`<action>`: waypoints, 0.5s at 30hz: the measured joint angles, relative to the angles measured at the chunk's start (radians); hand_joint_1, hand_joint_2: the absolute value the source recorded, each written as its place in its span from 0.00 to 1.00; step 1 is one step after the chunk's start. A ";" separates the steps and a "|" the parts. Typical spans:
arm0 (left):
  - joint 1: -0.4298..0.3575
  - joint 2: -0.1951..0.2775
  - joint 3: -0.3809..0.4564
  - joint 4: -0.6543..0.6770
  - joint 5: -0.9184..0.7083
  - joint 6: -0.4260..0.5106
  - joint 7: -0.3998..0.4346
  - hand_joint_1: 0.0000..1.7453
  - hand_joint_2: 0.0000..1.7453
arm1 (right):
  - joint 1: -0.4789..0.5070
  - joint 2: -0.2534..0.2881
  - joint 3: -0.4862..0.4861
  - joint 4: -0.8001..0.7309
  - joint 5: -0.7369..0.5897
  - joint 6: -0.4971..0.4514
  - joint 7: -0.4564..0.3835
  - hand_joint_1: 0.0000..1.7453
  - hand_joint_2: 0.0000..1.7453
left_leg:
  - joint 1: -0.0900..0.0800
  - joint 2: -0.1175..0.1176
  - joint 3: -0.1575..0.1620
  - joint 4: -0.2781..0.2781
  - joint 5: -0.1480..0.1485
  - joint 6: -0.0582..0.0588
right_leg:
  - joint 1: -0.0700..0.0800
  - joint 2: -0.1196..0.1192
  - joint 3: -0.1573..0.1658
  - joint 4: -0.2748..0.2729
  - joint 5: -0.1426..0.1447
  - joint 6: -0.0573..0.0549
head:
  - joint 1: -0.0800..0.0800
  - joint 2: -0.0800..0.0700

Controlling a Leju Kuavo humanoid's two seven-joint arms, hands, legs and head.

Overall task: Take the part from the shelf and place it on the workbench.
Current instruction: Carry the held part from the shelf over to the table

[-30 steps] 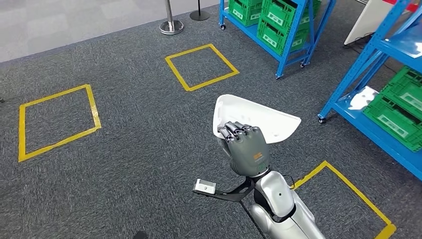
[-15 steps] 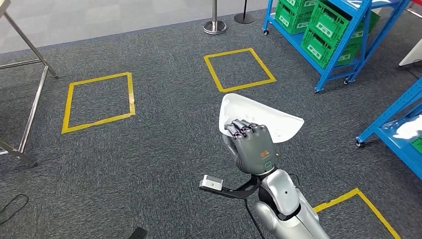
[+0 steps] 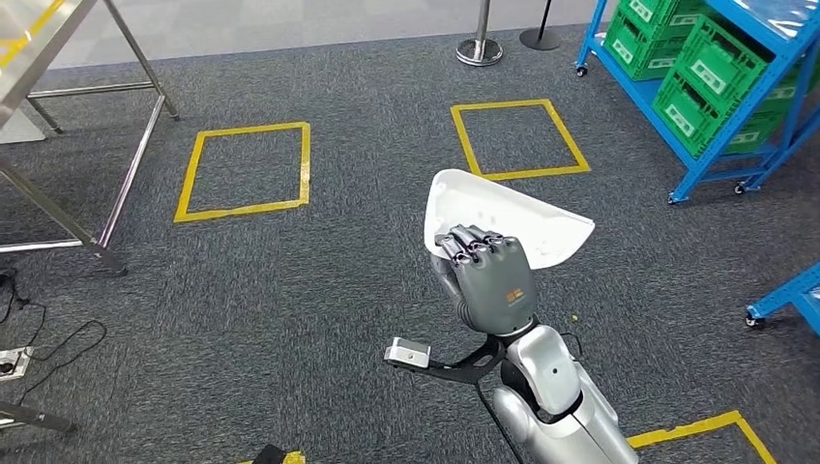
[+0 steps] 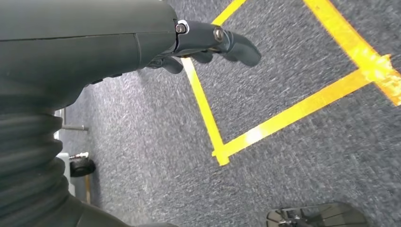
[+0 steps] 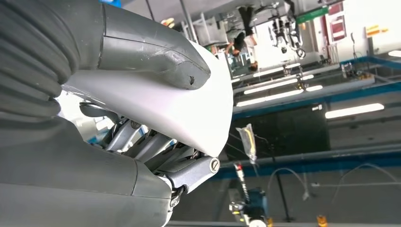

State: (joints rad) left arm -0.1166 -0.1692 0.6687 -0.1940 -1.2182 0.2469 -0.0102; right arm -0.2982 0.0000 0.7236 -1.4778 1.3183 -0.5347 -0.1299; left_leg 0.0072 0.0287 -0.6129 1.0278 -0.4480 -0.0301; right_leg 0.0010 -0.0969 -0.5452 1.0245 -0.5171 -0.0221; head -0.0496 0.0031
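My right hand holds the white curved part out in front of me above the grey carpet, fingers curled over its near edge. In the right wrist view the part sits pinched between the thick thumb and the darker fingers. The metal workbench stands at the far left, with its legs and one corner of its top showing. My left hand hangs over the floor with nothing in it, fingers loosely extended.
Blue shelves with green crates stand at the right, and another blue shelf foot is nearer. Yellow taped squares mark the carpet. A stanchion base is at the back. Cables lie at the left.
The whole view has swung left: shelves and floor squares slid right and the workbench came into view. My right hand still holds the white part in the same way.
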 joint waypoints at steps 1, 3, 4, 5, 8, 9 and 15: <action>0.003 0.000 0.000 0.000 0.000 0.000 0.000 0.00 1.00 | 0.002 0.000 -0.001 -0.003 0.006 0.000 0.004 0.96 1.00 | 0.000 -0.006 0.000 -0.002 0.001 0.007 | -0.002 0.000 0.000 0.000 -0.002 0.006 | 0.000 0.000; 0.003 -0.001 0.000 0.000 -0.001 0.002 -0.001 0.00 1.00 | 0.006 0.000 -0.003 -0.008 0.014 0.000 0.007 0.96 1.00 | 0.003 -0.017 0.003 -0.008 0.004 0.021 | -0.008 0.031 -0.015 0.034 -0.026 0.017 | 0.002 0.000; 0.001 -0.002 0.000 0.000 -0.001 0.003 -0.004 0.00 1.00 | 0.008 -0.001 -0.004 -0.010 0.017 0.000 0.008 0.96 1.00 | 0.004 -0.024 0.004 -0.010 0.006 0.027 | -0.010 0.055 -0.037 0.081 -0.052 0.021 | 0.003 0.000; -0.003 -0.003 0.000 0.000 -0.001 0.003 -0.007 0.00 1.00 | 0.012 -0.002 -0.005 -0.011 0.018 0.000 0.007 0.96 1.00 | 0.004 -0.031 0.003 -0.011 0.007 0.031 | -0.010 0.076 -0.069 0.147 -0.082 0.023 | 0.004 0.000; -0.010 -0.006 0.000 -0.001 -0.002 0.004 -0.012 0.00 1.00 | 0.025 -0.008 -0.008 -0.011 0.022 0.003 0.009 0.96 1.00 | 0.003 -0.059 0.001 -0.008 0.007 0.035 | -0.010 0.094 -0.149 0.289 -0.115 0.024 | 0.005 0.000; -0.010 -0.007 0.000 -0.001 -0.003 0.004 -0.011 0.00 1.00 | 0.026 -0.008 -0.009 -0.011 0.023 0.006 0.009 0.96 1.00 | 0.003 -0.068 0.001 -0.007 0.007 0.034 | -0.010 0.096 -0.143 0.266 -0.090 0.022 | 0.005 0.000; -0.012 -0.012 0.000 0.000 -0.004 0.004 0.005 0.00 1.00 | 0.025 -0.009 -0.014 -0.012 0.029 0.018 0.011 0.96 1.00 | 0.002 -0.108 -0.006 0.000 0.009 0.006 | -0.005 0.125 -0.033 0.014 0.016 0.007 | 0.005 0.000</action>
State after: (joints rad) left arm -0.1281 -0.1812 0.6687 -0.1944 -1.2224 0.2504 -0.0055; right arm -0.2737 -0.0094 0.7098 -1.4902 1.3475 -0.5164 -0.1184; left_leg 0.0089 -0.0788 -0.6190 1.0273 -0.4386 -0.0237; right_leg -0.0040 0.0280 -0.5781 1.0388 -0.5006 -0.0147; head -0.0442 0.0031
